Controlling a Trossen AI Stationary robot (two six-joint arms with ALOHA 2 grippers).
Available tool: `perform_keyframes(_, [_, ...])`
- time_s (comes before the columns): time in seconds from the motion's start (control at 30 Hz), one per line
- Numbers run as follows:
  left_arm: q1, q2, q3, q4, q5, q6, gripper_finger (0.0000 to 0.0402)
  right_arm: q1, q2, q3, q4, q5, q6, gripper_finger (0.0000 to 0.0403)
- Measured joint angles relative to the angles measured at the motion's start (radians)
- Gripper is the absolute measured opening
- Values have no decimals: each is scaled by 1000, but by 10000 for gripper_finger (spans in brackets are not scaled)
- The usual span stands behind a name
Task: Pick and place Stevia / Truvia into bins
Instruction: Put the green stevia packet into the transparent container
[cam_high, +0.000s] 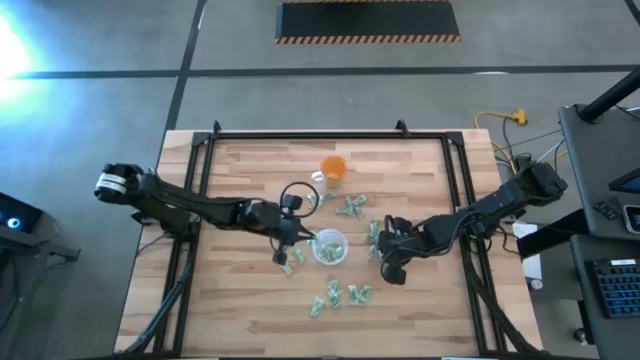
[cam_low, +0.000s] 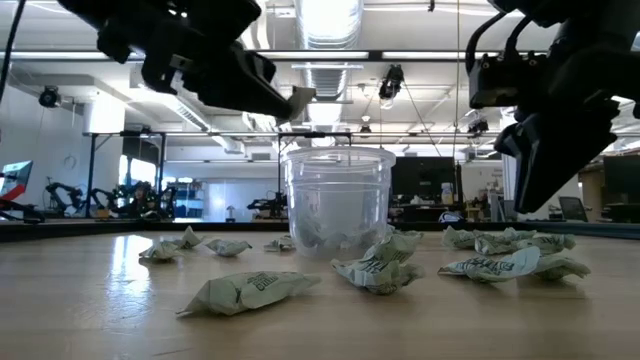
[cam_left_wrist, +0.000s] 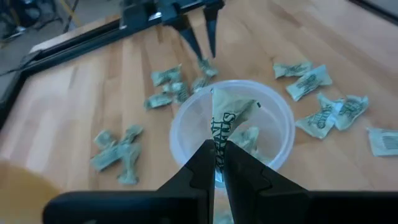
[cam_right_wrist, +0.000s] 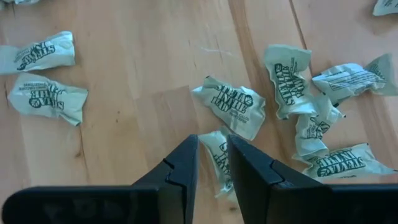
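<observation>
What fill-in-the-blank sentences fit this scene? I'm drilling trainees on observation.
1. The left gripper holds a sachet above the clear ____.
2. The tabletop is made of ____.
3. The right gripper is partly open above a sachet lying on the ____.
4. Beyond the clear cup stands an ____ cup.

Missing: cup; wood; table; orange

Pale green-and-white sachets with dark printed lettering, clear cup with whitish rim, orange translucent cup, light wood plank table, black arms with black fingers.
</observation>
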Motion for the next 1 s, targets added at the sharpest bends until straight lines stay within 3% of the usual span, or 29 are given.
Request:
perform_keyframes(0.43, [0, 143, 44, 67, 40, 18, 14, 7, 0, -6, 3, -7, 15, 105])
perform_keyframes(0.8, [0, 135, 44, 63, 40, 19, 105, 28, 0, -17, 30, -6, 21, 100])
perform_keyframes(1.0, [0, 93, 44, 17, 34, 19, 127, 36, 23, -33, 35, -6, 36, 105])
